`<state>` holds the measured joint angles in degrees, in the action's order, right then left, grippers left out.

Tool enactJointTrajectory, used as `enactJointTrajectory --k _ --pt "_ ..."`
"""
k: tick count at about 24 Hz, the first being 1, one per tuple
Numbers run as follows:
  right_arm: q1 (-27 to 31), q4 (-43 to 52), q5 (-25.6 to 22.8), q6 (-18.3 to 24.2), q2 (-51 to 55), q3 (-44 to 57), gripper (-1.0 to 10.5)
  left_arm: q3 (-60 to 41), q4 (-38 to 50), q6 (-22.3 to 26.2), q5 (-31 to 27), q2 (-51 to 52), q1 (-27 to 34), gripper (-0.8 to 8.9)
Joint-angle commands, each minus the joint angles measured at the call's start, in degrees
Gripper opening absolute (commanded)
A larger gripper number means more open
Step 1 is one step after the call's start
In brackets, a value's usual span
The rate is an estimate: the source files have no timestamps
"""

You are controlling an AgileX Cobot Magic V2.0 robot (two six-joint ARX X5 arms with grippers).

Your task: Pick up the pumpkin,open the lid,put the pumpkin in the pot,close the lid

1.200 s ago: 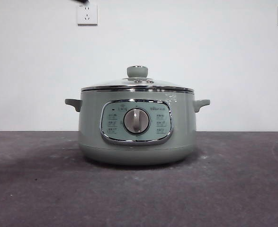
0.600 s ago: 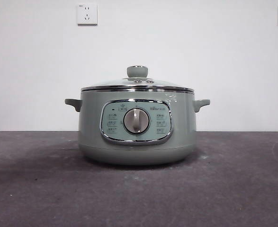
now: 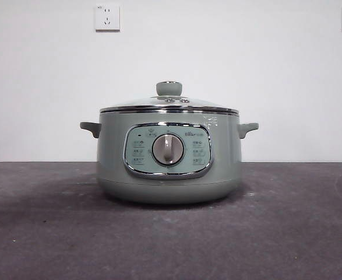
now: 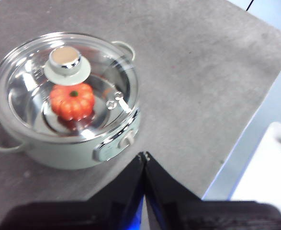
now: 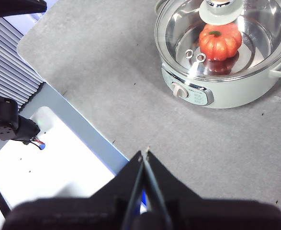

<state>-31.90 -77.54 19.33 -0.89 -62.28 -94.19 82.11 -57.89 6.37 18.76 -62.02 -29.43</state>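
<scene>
Front view: pot [image 3: 168,156] stands mid-counter [image 3: 42,233] with lid [image 3: 169,104] seated flat on its rim; no arm shows.

Left wrist view: pumpkin [image 4: 72,100] sits upright on the pot's floor, seen through the glass; left gripper [image 4: 144,156] hangs well clear, jaws closed and empty.

Right wrist view: the same pumpkin under the lid; right gripper [image 5: 144,153] well apart from the pot, jaws closed on nothing.

Judged complete. Remaining risk: an arm sweeping low could clip the knob [image 4: 66,58] or a handle [image 3: 90,127], shifting the lid or pot.
</scene>
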Motion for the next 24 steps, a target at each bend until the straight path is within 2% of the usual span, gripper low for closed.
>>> enactJointTrajectory --k 1,2,5,8,12,14,24 --pt "-0.04 -0.81 -0.17 -0.57 0.15 -0.04 0.0 -0.31 1.07 2.58 -4.81 1.46 1.44 -0.03" --pt "-0.04 -0.81 -0.15 -0.57 0.15 -0.04 0.0 -0.37 3.3 3.34 -6.34 2.82 3.5 -0.03" --pt "-0.04 -0.81 -0.17 -0.57 0.15 -0.04 0.0 -4.22 11.85 4.26 -6.23 9.86 10.64 -0.03" --pt "-0.04 -0.81 -0.17 -0.57 0.17 -0.04 0.0 -17.7 26.77 4.22 -6.43 20.41 18.4 -0.03" --pt "-0.04 -0.81 -0.15 -0.57 0.35 -0.04 0.0 -37.86 43.47 4.13 -6.73 33.51 24.96 -0.03" --pt "-0.04 -0.81 -0.17 -0.57 0.37 -0.04 0.0 -46.29 47.15 2.84 -6.75 39.04 25.94 -0.03" --pt "-0.04 -0.81 -0.15 -0.57 0.59 -0.04 0.0 -66.9 50.88 0.81 -10.32 52.0 26.21 -0.03"
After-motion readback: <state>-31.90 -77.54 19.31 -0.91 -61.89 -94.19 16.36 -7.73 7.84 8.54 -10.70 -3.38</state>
